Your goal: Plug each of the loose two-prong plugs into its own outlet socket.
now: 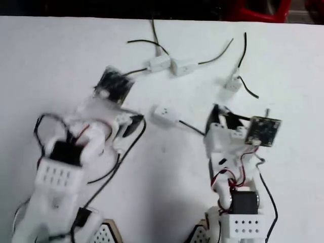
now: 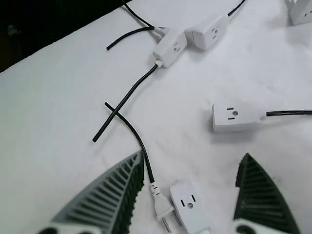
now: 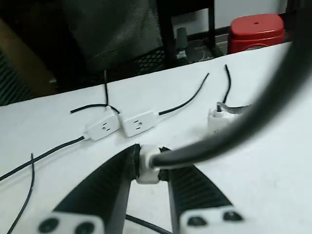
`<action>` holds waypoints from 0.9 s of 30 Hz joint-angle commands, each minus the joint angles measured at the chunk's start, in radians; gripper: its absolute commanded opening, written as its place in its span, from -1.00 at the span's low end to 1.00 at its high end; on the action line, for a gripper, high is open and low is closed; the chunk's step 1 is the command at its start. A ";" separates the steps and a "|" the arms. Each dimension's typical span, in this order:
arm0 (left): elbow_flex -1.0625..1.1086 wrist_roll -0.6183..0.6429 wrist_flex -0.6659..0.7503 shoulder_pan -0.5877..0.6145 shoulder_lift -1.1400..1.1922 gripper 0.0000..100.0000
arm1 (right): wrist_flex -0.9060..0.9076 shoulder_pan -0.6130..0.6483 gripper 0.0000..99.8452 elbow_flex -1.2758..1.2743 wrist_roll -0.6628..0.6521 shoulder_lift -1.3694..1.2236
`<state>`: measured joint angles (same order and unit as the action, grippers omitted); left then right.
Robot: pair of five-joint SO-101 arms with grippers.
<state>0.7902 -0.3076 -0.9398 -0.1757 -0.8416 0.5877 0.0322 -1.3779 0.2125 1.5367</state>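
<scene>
My left gripper (image 2: 192, 158) hangs open over the white table. Low between its fingers (image 2: 117, 195) lie a loose two-prong plug (image 2: 163, 212) on a black cord and a white outlet socket (image 2: 192, 207), side by side and apart from both fingers. Another socket (image 2: 234, 117) (image 1: 164, 115) lies just beyond, with its cord trailing toward the right arm. Two sockets (image 1: 159, 63) (image 1: 183, 67) sit together at the back. My right gripper (image 3: 148, 156) (image 1: 218, 112) is shut on a white plug (image 3: 146, 163) with a thick black cord. A further socket (image 3: 222, 117) (image 1: 233, 83) lies ahead of it.
Loose black cord ends (image 1: 144, 41) curl around the back sockets. The table's far edge (image 1: 101, 17) runs close behind them, with a red stool (image 3: 256, 31) past it. Bare tabletop (image 1: 172, 172) spreads between the two arms.
</scene>
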 commanded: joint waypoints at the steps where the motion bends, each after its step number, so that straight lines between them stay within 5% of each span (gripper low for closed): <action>1: -0.241 -0.186 -0.003 -0.012 0.321 -0.39 | -0.021 -0.070 -0.97 0.009 0.017 0.012; 10: -0.462 -0.534 -0.002 -0.150 0.734 -0.40 | -0.073 -0.108 -0.97 -0.020 0.011 0.012; 27: -0.947 -0.549 -0.009 -0.213 1.325 -0.40 | -0.093 -0.113 -0.97 -0.035 0.008 0.012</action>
<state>-0.0276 -0.8493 -0.9398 -0.3598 0.4304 0.5125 -0.0721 -1.4239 0.2202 1.5367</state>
